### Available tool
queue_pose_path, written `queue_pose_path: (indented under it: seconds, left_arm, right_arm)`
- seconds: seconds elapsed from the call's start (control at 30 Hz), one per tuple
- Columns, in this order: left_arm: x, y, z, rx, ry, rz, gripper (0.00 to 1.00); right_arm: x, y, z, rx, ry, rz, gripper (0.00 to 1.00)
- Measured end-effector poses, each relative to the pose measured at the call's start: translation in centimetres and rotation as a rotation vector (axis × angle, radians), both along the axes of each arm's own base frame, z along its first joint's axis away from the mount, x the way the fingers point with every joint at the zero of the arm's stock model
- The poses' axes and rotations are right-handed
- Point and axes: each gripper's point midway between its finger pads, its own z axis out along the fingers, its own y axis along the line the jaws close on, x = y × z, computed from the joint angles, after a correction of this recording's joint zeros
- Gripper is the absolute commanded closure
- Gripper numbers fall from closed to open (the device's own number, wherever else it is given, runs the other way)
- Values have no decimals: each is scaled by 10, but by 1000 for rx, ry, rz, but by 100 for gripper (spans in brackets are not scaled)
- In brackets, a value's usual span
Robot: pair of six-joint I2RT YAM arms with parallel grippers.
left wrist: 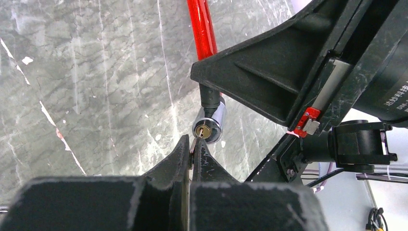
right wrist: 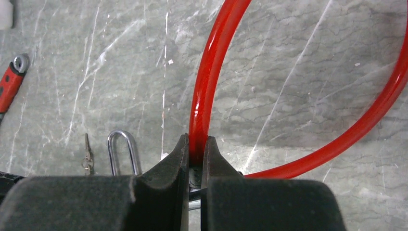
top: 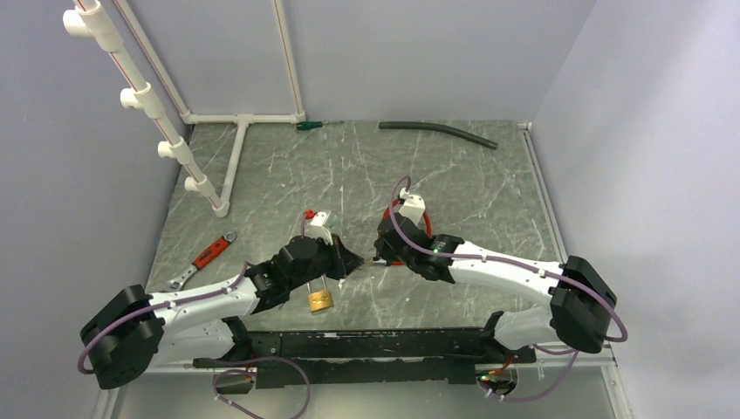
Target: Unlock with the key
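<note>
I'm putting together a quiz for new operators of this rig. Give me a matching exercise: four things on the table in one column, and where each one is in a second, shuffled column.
Things
1. red cable
2. brass padlock
3. black hose
4. red-handled wrench

Places
A. far edge of the table, right of centre
B. clamped in the right pincer
C. left part of the table, beyond the left arm
D. near edge of the table, right beside the left arm

Pairs: 1-B, 2-D, 3-A, 4-C
</note>
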Motion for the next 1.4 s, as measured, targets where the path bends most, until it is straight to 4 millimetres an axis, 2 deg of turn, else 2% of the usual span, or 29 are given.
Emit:
queue_pose_path:
  seconds: [0.53,0.67,0.87,1.2,1.4]
  left_arm:
    - [5,2,-5,9,-28,9,100]
    - [7,2,-5,-8,23,42,100]
    - [10,2,5,-46,66,83,100]
    - [9,-1,8,-3,-108,-26,100]
    - [17,-9,12,-11,-1,24,100]
  right_arm:
    - [5,4,-3,-35,58,-38,100]
    - [6,4,-3,-32,56,-46,100]
    - [9,3,10,5,15,-51,100]
    - [9,2,13,-18,26,-45,100]
    - [13,1,20,0,2,-61,100]
